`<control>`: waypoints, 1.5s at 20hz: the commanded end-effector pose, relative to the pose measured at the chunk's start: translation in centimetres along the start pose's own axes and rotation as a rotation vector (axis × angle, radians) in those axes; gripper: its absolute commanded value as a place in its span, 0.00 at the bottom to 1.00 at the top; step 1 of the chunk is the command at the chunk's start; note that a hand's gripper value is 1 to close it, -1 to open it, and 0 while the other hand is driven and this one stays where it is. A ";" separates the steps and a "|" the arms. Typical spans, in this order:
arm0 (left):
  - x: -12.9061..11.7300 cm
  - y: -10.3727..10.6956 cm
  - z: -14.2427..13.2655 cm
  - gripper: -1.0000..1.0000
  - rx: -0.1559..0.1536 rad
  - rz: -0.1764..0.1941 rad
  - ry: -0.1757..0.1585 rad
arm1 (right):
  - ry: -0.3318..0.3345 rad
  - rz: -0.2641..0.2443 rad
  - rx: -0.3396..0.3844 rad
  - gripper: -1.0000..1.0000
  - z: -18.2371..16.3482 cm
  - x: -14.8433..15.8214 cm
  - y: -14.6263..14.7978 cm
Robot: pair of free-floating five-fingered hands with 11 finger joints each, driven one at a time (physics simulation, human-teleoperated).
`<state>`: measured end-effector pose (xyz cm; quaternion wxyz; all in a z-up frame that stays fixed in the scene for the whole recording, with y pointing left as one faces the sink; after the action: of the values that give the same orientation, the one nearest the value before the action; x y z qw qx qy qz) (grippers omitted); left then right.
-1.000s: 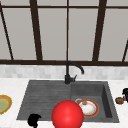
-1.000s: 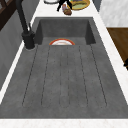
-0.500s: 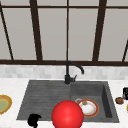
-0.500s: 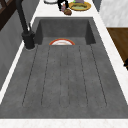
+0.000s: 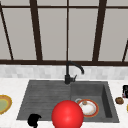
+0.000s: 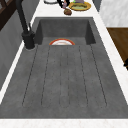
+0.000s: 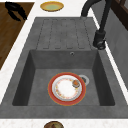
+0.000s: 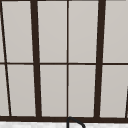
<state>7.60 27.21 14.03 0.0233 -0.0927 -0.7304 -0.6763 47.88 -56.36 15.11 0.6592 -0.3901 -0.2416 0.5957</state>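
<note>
A red-rimmed plate (image 7: 67,88) bearing a brown morsel (image 7: 75,83) was seen in the sink basin (image 7: 37,82); the left hand (image 5: 34,120), curled on nothing, was held off the sink's front edge.

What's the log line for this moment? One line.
left hand: in air by sink front edge | right hand: beside brown lump | plate: in its basin | red ball: front centre

From here I see a red-rimmed plate (image 7: 67,88) lying flat in the sink basin (image 7: 40,62), a yellow dish (image 7: 52,6) on the far counter (image 7: 25,27), and a curled robot hand (image 7: 15,11) hovering far left.
</note>
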 end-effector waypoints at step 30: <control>0.0 0.0 0.0 0.50 0.000 0.000 0.000 | -0.008 0.006 0.023 1.00 19.3 15.0 -8.9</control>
<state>7.60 27.21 14.03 0.0233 -0.0927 -0.7304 -0.6763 41.34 -39.21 30.83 0.6612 -0.3886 -0.2365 0.5966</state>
